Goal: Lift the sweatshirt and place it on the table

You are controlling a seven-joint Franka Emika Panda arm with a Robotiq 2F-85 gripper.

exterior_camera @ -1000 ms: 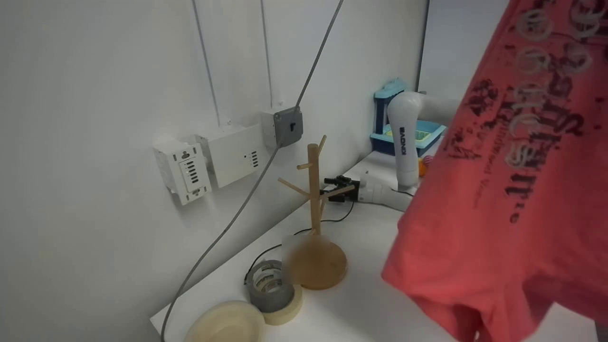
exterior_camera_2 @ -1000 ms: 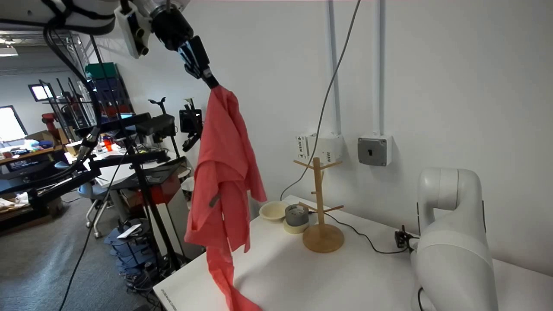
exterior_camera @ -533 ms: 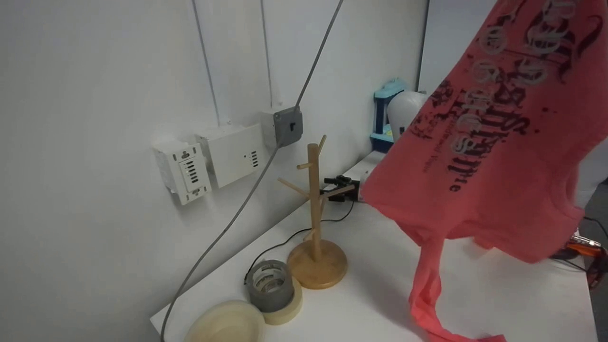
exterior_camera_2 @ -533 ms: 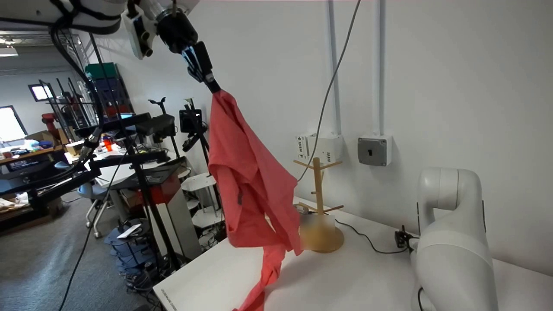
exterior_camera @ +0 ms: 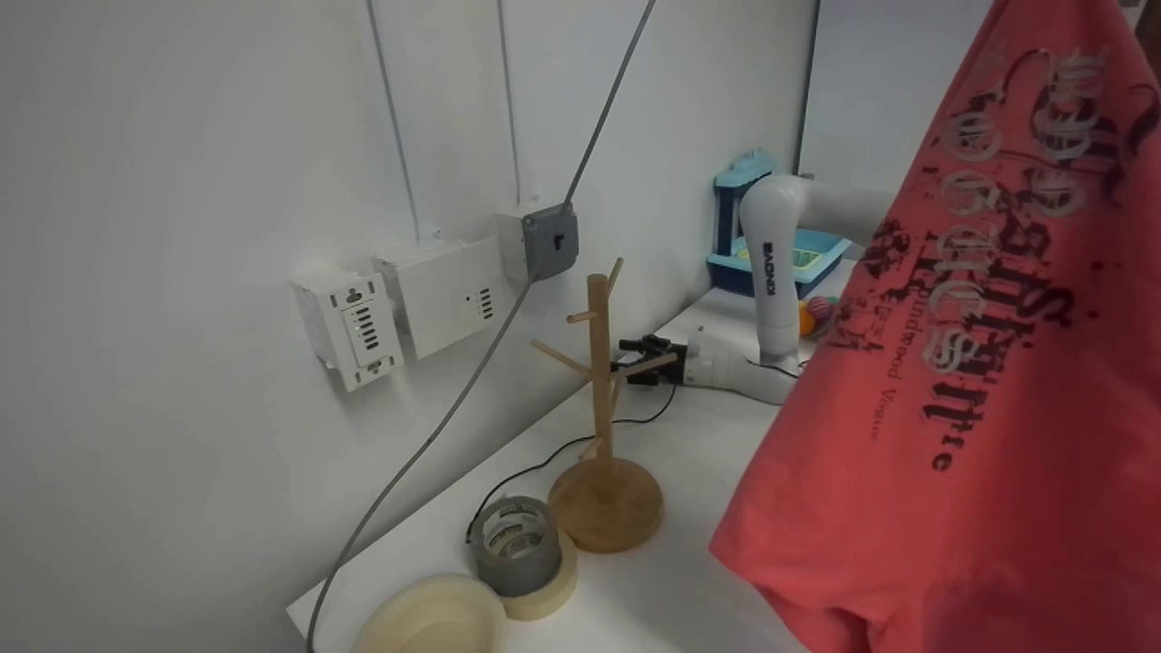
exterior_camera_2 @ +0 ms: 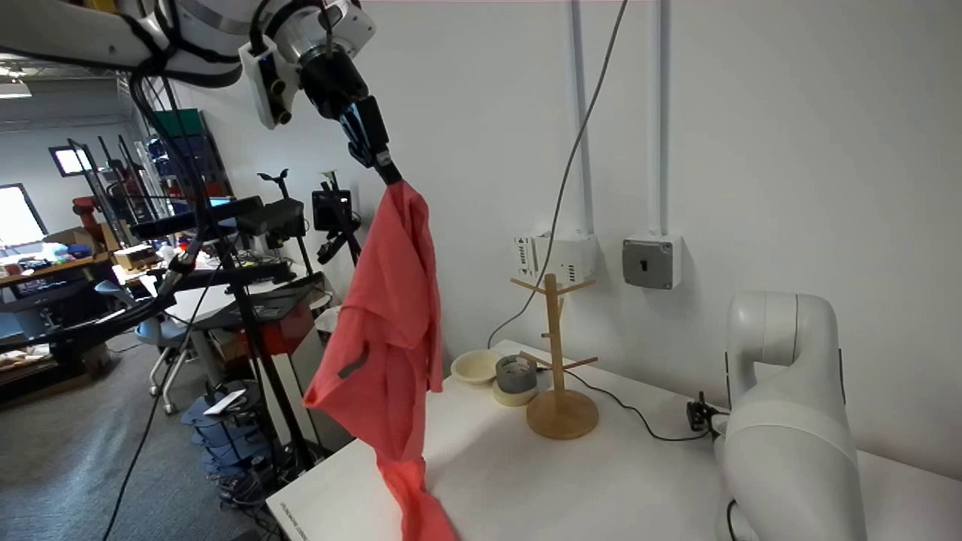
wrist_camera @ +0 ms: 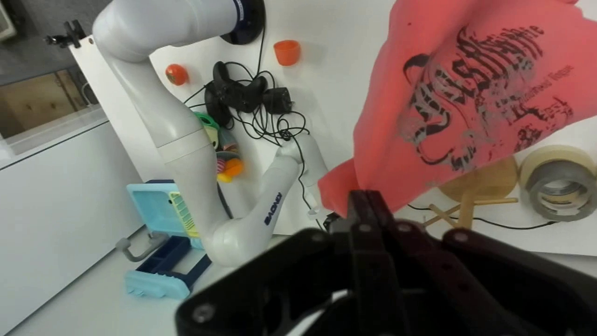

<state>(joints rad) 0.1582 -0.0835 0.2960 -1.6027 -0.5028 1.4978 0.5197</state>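
Below spreads the white table (exterior_camera_2: 616,496); hiding part of its floor-side edge in an exterior view, the coral sweatshirt (exterior_camera_2: 387,323) hangs beneath the gripper (exterior_camera_2: 389,174), which is clenched on its gathered top end.

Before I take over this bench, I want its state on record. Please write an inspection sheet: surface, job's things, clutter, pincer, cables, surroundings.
Surface: white table, partly hidden by the shirt.
Job's things: shirt hangs lifted; its lower end leaves the frame, so contact with the table cannot be told.
Clutter: bowl, grey tape stacked on pale tape, stand, orange cup.
Pincer: shut on the shirt's upper end.
Cables: black cable runs past the stand; tangle in the wrist view; grey cable slants down before the wall.
Surroundings: Kinova arm on the table, switch box on the wall.
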